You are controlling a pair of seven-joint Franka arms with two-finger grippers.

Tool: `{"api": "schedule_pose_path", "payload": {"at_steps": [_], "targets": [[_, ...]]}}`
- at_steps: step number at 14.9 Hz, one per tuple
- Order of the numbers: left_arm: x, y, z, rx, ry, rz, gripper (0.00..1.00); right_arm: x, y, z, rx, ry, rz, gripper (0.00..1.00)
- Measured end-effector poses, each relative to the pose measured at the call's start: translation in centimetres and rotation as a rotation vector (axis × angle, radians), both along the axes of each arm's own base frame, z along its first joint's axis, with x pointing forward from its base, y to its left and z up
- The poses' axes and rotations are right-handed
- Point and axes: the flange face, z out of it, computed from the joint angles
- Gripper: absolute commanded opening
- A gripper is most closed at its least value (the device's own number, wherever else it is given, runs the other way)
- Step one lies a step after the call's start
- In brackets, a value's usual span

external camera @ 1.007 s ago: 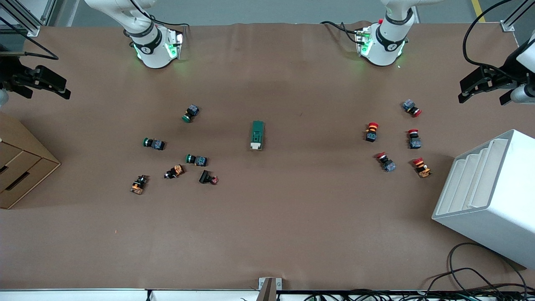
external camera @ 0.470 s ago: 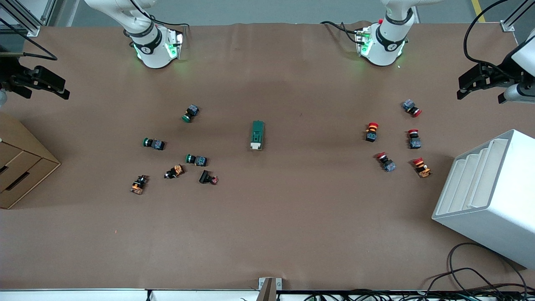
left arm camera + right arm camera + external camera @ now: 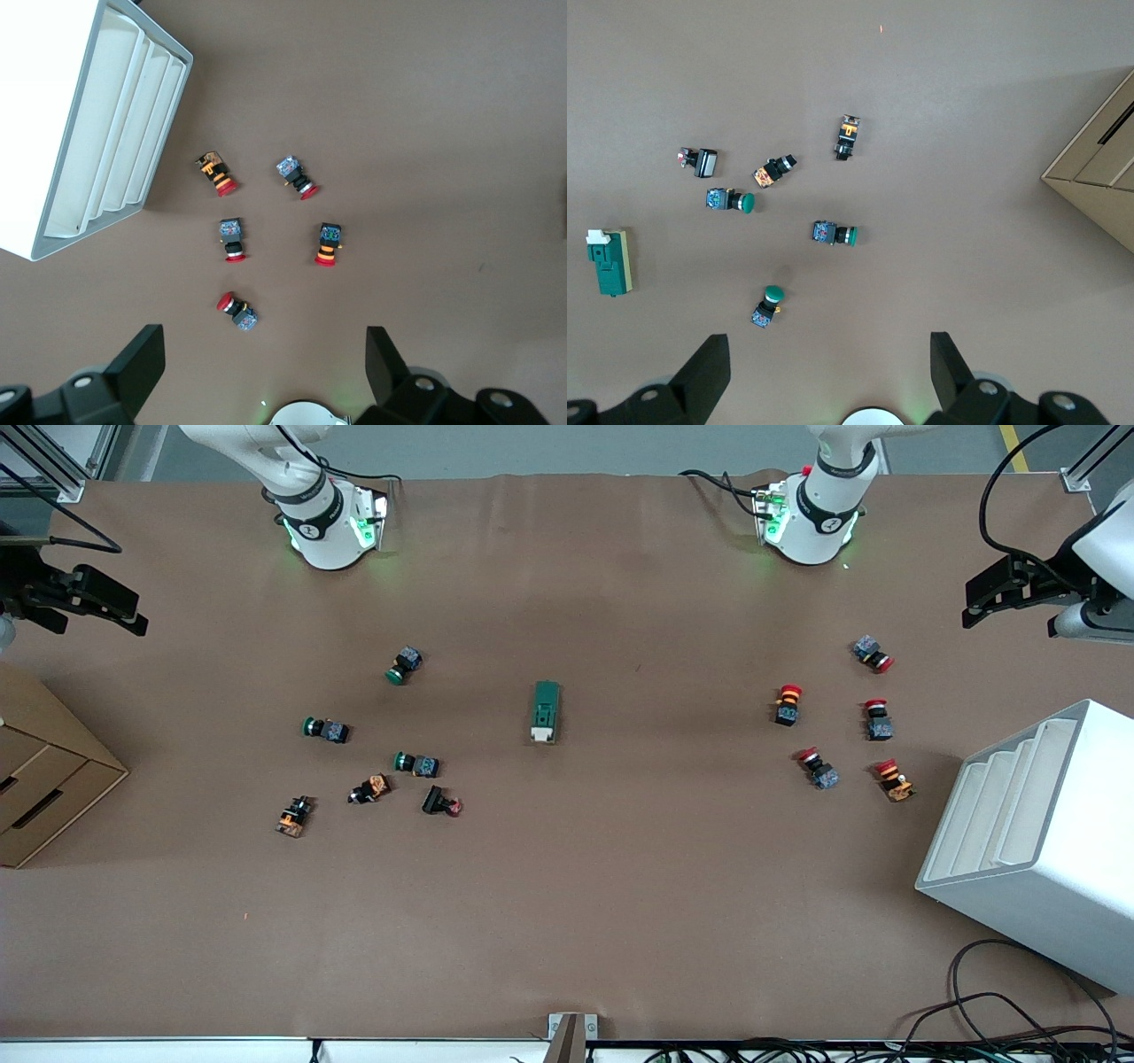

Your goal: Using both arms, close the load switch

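Front view is showing the small dark green rectangular load switch (image 3: 546, 711) lying untouched mid-surface, between green and red push-button clusters. Left end effector (image 3: 1010, 593) and right end effector (image 3: 97, 602) are hovering wide open, well apart from it. Risk: one-sided contact sliding the unbraced switch.

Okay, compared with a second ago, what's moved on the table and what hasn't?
Only the left hand has shifted: it has eased a little toward the middle of the table and slightly up in the front view, still open and holding nothing. The right hand waits open at its end. The load switch and the push buttons lie unmoved.
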Motion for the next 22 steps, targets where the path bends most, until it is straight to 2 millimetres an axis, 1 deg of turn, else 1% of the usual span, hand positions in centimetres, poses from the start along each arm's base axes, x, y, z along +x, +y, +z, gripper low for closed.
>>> {"api": "schedule_pose_path", "payload": {"at_steps": [5,12,17,22], "targets": [[-1.1,-0.2,0.0,0.006,0.006,-0.001,1.0,0.0,0.0,0.0,0.0,0.0,0.0,1.0],[-1.5,-0.3,-0.1,0.008,0.008,-0.003,1.0,-0.1,-0.2,-0.1,0.002,0.009,0.063,1.0],[-2.4,-0.4,-0.4,0.014,0.008,-0.003,1.0,-0.1,-0.6,-0.2,0.001,0.009,0.069,1.0],[-2.7,-1.7,-0.2,-0.011,0.002,0.0,1.0,-0.1,-0.6,-0.2,0.001,0.009,0.071,1.0]]}}
